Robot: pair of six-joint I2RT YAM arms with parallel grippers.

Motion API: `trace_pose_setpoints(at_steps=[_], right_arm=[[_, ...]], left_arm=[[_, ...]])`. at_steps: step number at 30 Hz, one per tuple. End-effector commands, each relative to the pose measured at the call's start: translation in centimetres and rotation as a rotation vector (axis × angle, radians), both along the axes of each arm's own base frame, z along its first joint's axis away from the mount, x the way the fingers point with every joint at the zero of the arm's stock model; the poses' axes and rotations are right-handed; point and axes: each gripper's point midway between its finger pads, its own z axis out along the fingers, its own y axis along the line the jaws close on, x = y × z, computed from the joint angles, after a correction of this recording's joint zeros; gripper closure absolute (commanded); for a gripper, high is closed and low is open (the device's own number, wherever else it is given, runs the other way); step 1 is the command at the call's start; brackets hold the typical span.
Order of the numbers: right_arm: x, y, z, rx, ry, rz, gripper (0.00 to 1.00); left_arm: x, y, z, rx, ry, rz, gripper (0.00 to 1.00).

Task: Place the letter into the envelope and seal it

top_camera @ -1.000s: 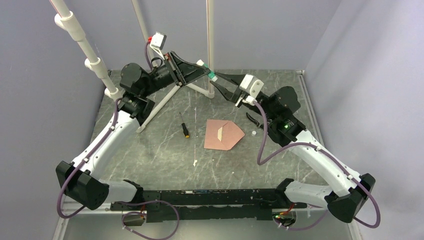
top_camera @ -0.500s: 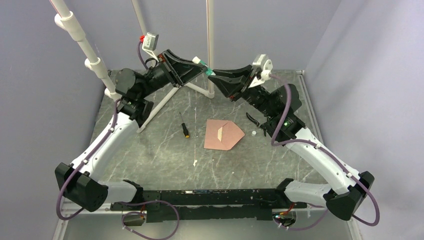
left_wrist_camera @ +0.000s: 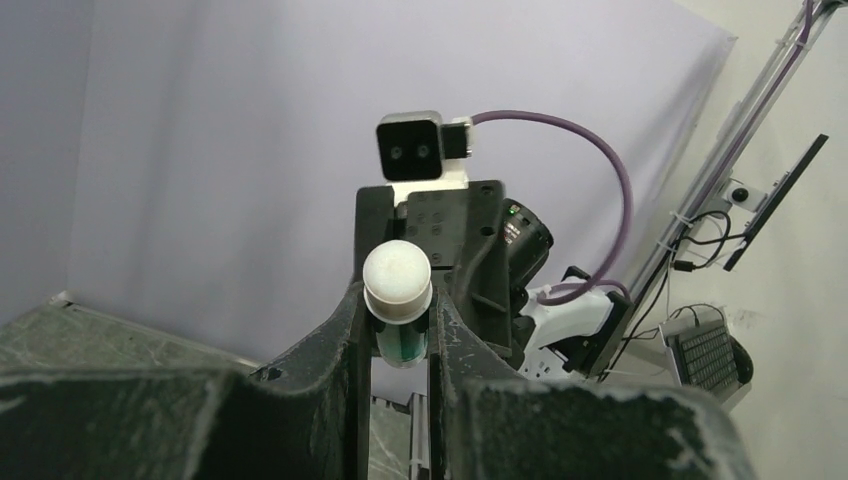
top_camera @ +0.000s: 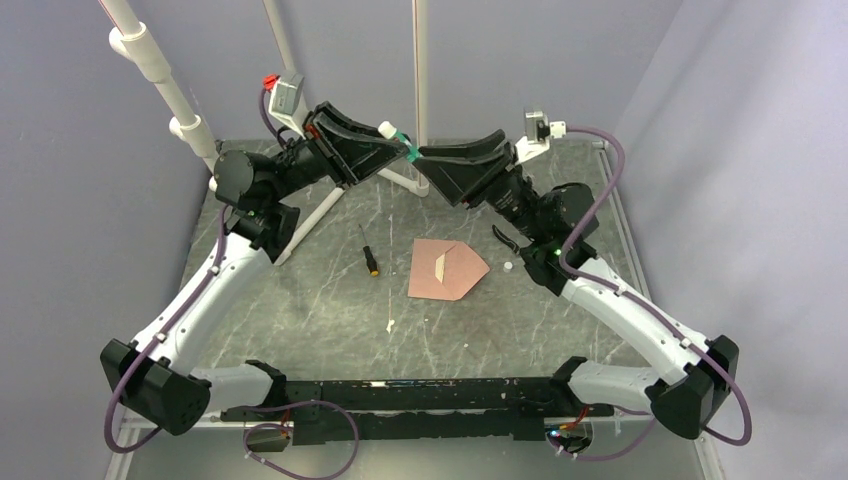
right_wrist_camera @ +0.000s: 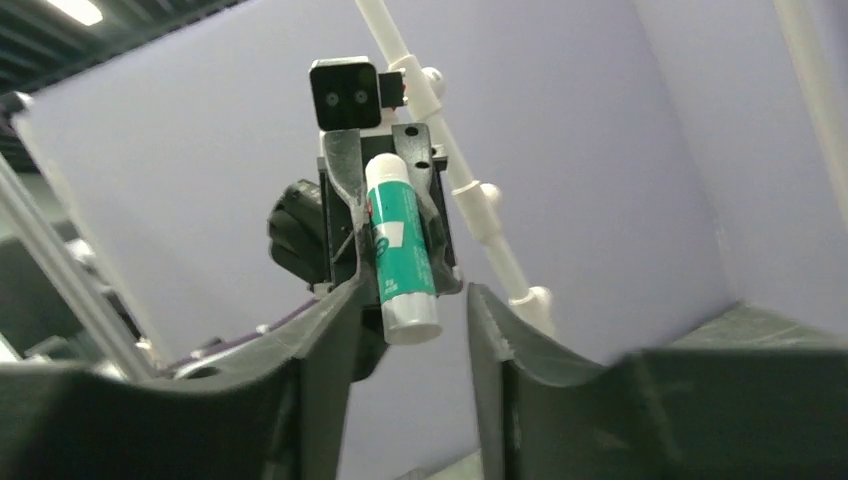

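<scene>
Above the back of the table, my left gripper [top_camera: 402, 142] is shut on a green glue stick [top_camera: 400, 139] with white ends. In the left wrist view the stick [left_wrist_camera: 400, 318] sits clamped between both fingers. My right gripper [top_camera: 424, 160] faces it tip to tip, open. In the right wrist view the stick's lower white end [right_wrist_camera: 410, 318] hangs between the spread jaws, close to the left finger [right_wrist_camera: 335, 320] and apart from the right one. The salmon-pink envelope [top_camera: 455, 276] lies flat mid-table, pointed flap to the right, a small pale strip [top_camera: 441, 264] on it. The letter does not show as a separate sheet.
A small screwdriver [top_camera: 368, 252] lies left of the envelope and a tiny white scrap [top_camera: 390, 325] nearer the front. A small white piece [top_camera: 508, 267] and a black tool [top_camera: 503, 238] lie by the right arm. White pipe legs [top_camera: 325, 205] and a post [top_camera: 420, 70] stand at the back.
The right wrist has rolled over and brought its jaws around the glue stick's end. The left gripper has tilted up and shifted slightly left, still gripping the stick.
</scene>
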Motion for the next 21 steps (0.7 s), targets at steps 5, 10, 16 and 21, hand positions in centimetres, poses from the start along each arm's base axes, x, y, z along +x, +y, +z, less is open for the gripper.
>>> trace_pose_setpoints(at_steps=[5,10,16,21], right_arm=[[-1.1,-2.9,-0.2,-0.193,-0.556,-0.342,0.32],[0.3,-2.1,-1.7,-0.409,-0.810,-0.474,0.40],[1.7,-2.2,0.1,-0.479,-0.938,-0.621,0.46],[1.0,-1.7,1.1,-0.441,-0.966,-0.605,0.48]], left_arm=[[-1.3,0.4,0.6,-0.004,0.006,-0.011,0.98],[0.7,0.1,0.8,0.020,0.216,0.017,0.98],[1.5,0.0,0.6,0.025,0.296,0.032,0.98],[1.7,-0.1,0.5,0.016,0.308,0.023,0.98]])
